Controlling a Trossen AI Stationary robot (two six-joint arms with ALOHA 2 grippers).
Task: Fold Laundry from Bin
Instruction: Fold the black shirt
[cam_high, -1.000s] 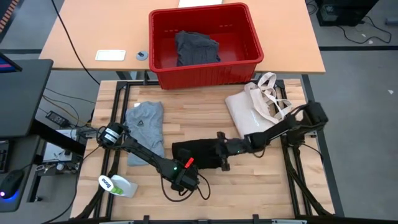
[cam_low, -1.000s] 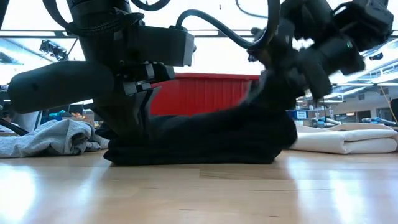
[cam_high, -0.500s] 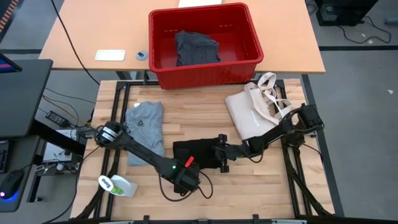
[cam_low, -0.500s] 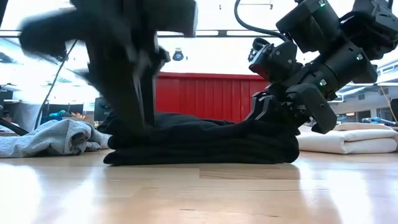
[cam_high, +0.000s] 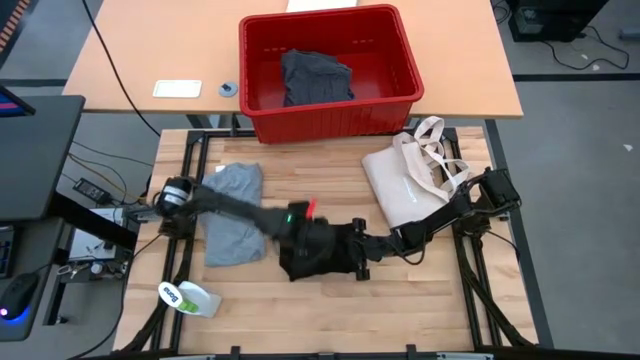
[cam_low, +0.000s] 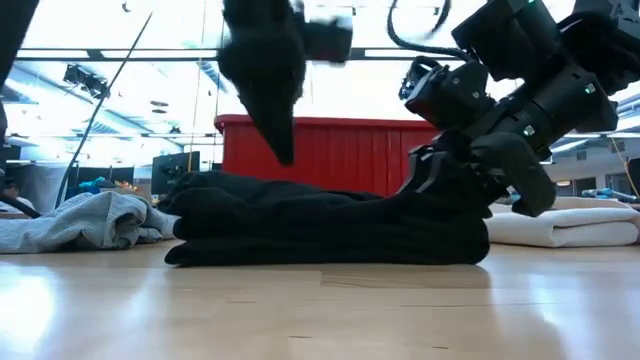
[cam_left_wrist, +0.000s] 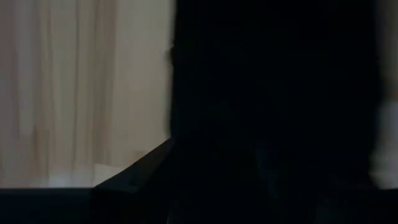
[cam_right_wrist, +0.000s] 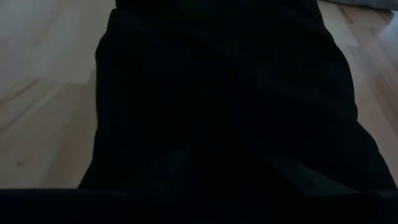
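The black garment (cam_high: 318, 252) lies folded in a thick flat stack on the wooden desk (cam_high: 400, 310), in front of the red bin (cam_high: 330, 70). The left claw (cam_low: 280, 150) hangs above the stack's left end, clear of the cloth; whether its fingers are spread cannot be told. The right claw (cam_high: 356, 256) rests low against the stack's right end, and its grip cannot be told either. A grey T-shirt (cam_high: 232, 212) lies on the desk beside the stack, on the left arm's side. A dark grey garment (cam_high: 315, 76) sits inside the bin. A cream tote bag (cam_high: 405, 180) lies in front of the bin's right corner.
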